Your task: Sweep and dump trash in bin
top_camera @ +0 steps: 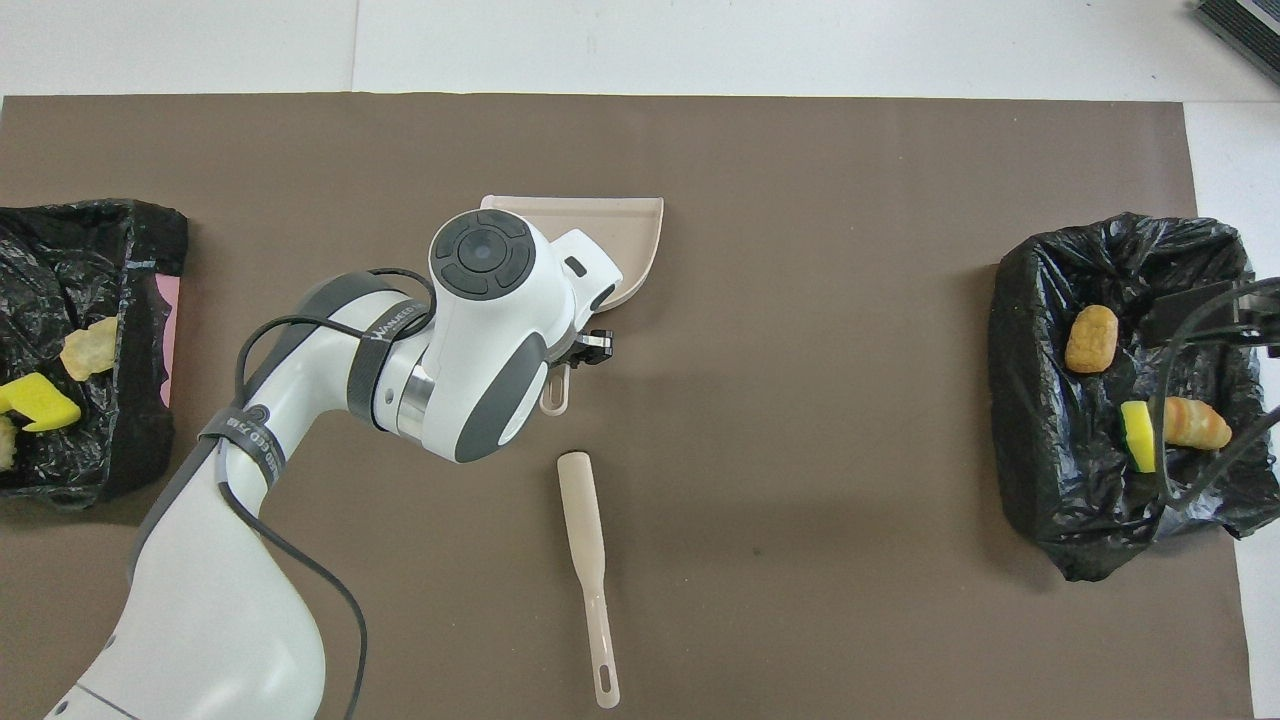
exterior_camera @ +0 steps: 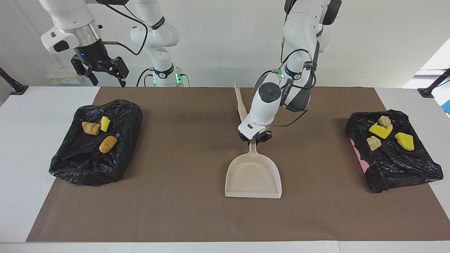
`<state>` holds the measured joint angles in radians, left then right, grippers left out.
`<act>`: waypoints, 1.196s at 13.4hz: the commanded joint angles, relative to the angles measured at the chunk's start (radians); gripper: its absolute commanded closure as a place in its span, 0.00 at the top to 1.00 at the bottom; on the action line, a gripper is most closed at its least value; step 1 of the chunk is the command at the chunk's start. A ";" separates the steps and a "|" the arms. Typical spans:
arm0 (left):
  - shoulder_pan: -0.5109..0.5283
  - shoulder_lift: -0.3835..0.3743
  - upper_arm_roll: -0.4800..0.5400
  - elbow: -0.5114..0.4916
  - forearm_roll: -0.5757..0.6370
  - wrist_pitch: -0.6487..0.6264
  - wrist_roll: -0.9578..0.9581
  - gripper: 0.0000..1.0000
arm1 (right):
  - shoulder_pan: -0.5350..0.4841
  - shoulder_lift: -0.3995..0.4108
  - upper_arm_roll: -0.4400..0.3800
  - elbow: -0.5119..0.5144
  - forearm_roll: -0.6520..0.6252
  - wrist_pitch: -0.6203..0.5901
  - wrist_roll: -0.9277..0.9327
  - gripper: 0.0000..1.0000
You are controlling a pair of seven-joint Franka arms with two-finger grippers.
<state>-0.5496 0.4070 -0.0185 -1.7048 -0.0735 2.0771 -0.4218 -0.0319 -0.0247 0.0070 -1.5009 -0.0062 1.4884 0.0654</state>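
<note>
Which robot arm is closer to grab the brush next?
Left, probably. The left gripper is at the dustpan handle, right beside the brush in the middle of the mat. The right gripper hangs open above the bin at the right arm's end, well away from the brush.

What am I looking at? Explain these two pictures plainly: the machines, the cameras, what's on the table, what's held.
Two robot arms with two-finger grippers work at a table. One picture faces them from across the table; the other looks down from above their end. A beige dustpan is held just over the brown mat and, nearer the robots, a brush lies on the mat. The bin at the right arm's end holds three trash chunks; the bin at the left arm's end holds four. The left gripper is down at the dustpan's handle, gripping it. The right gripper waits open, raised, holding nothing.
</note>
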 commanded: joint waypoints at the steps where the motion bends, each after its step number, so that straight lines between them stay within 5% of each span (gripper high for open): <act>1: -0.026 -0.025 0.023 -0.019 -0.012 -0.029 -0.009 0.70 | -0.008 -0.021 0.002 -0.024 0.020 0.001 -0.010 1.00; 3: -0.014 -0.059 0.025 -0.022 -0.012 -0.076 0.000 1.00 | -0.008 -0.021 0.002 -0.024 0.020 0.001 -0.010 1.00; 11: 0.238 -0.387 0.034 -0.093 -0.012 -0.304 0.322 1.00 | -0.008 -0.021 0.002 -0.024 0.018 0.001 -0.010 1.00; 16: 0.374 -0.479 0.037 -0.018 -0.011 -0.389 0.377 1.00 | -0.006 -0.021 0.002 -0.024 0.020 0.001 -0.010 1.00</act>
<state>-0.2187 -0.0375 0.0273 -1.7358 -0.0734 1.7246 -0.0651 -0.0319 -0.0247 0.0070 -1.5009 -0.0062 1.4884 0.0654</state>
